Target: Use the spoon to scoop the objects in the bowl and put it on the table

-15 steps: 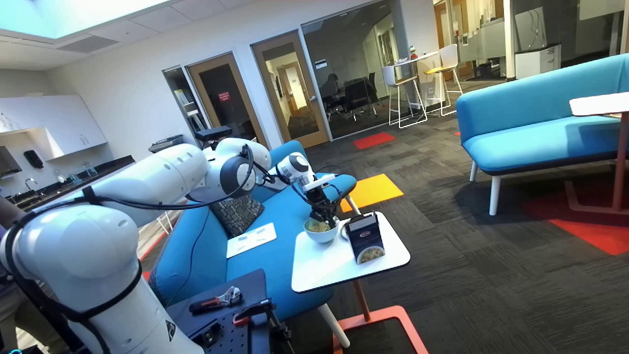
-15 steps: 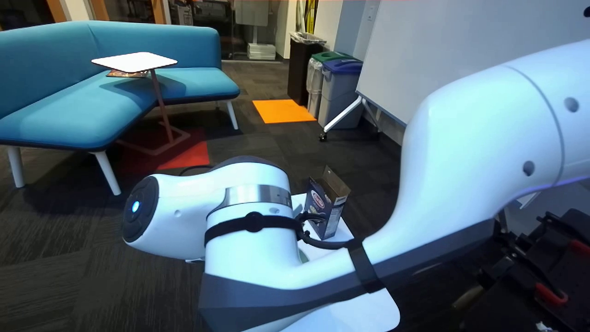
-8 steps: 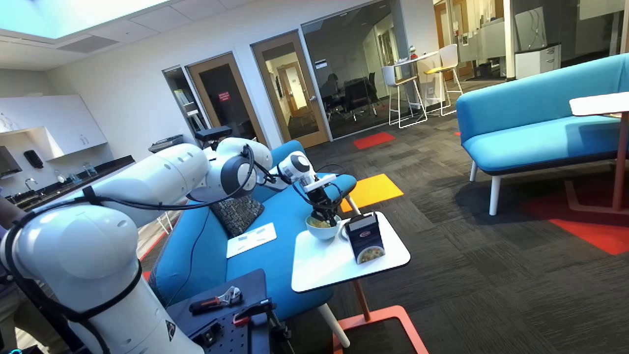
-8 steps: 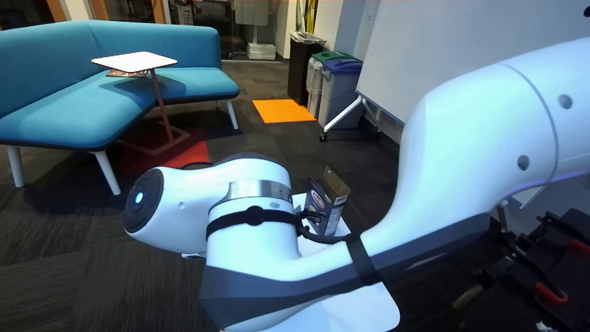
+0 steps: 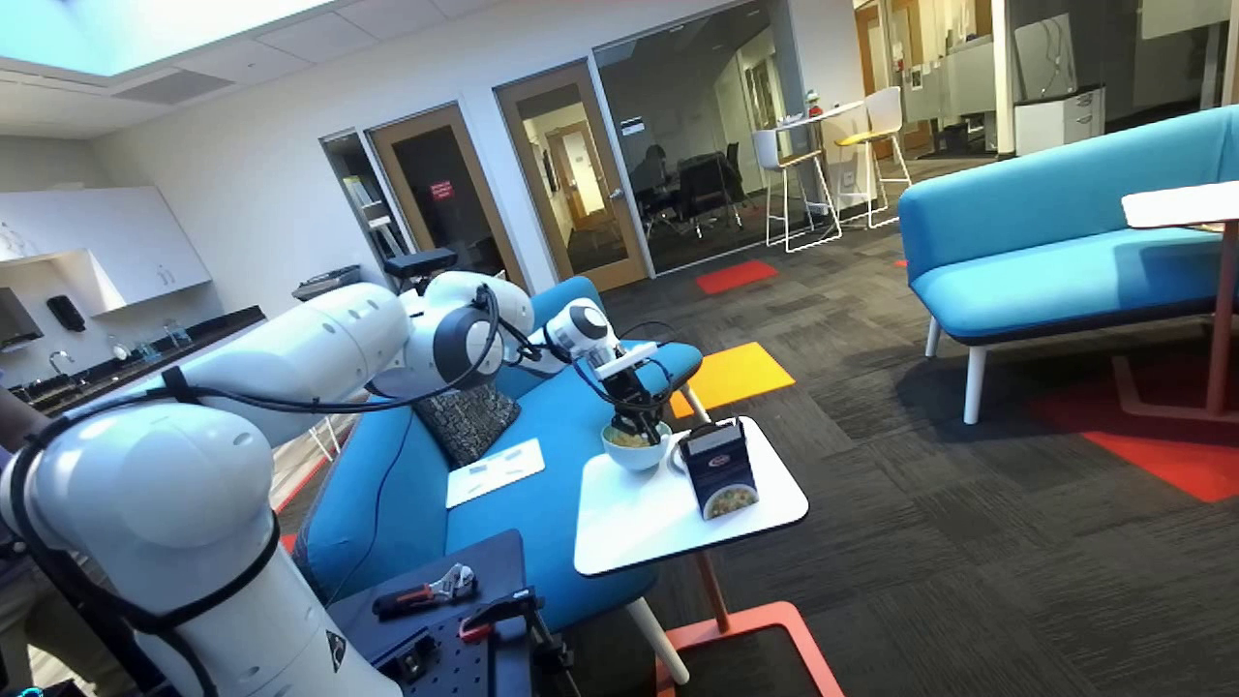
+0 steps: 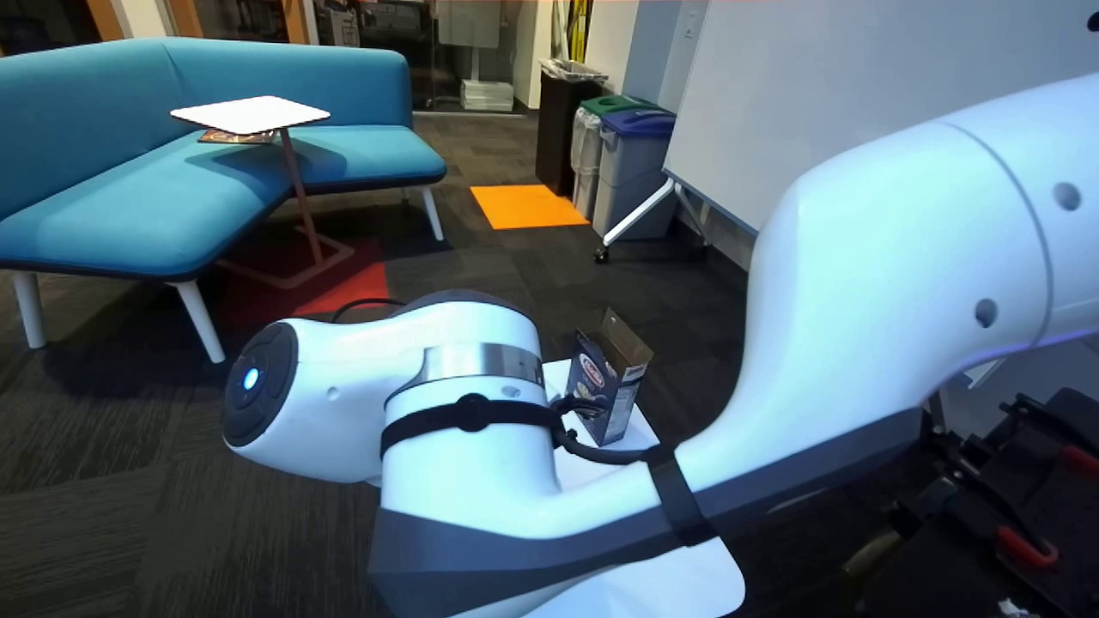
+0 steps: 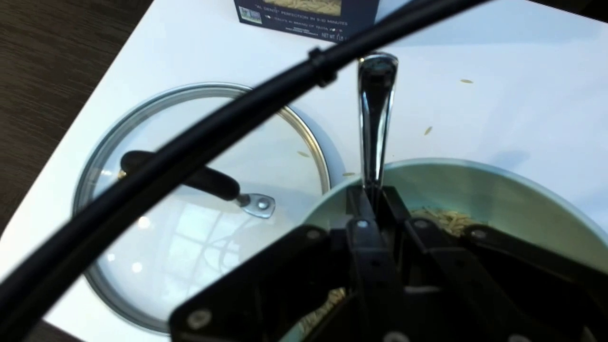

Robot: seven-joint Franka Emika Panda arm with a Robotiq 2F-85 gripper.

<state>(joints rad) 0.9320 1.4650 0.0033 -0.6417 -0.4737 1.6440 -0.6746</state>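
Note:
The whitish bowl (image 5: 634, 457) with its pale green inside (image 7: 456, 178) stands at the far left part of the white table (image 5: 629, 528). It holds small tan pasta grains (image 7: 449, 220). My gripper (image 7: 373, 192) is shut on the metal spoon (image 7: 376, 102), whose handle sticks up past the fingertips. The spoon's lower end is hidden by the gripper. In an exterior view the fingertips (image 5: 647, 436) are down at the bowl's mouth. In the exterior view with the arm close up, the arm hides the bowl and gripper; part of the table (image 6: 670, 579) shows.
A dark blue pasta box (image 5: 718, 469) stands on the table, also in the wrist view (image 7: 308, 16). A glass lid (image 7: 166, 266) with a black handle lies beside the bowl. Several loose grains (image 7: 428, 130) lie on the table. A blue couch (image 5: 513, 513) adjoins it.
The bowl has shifted slightly back and right in an exterior view. The arm rose a little, then came back down. The gripper stays at the bowl.

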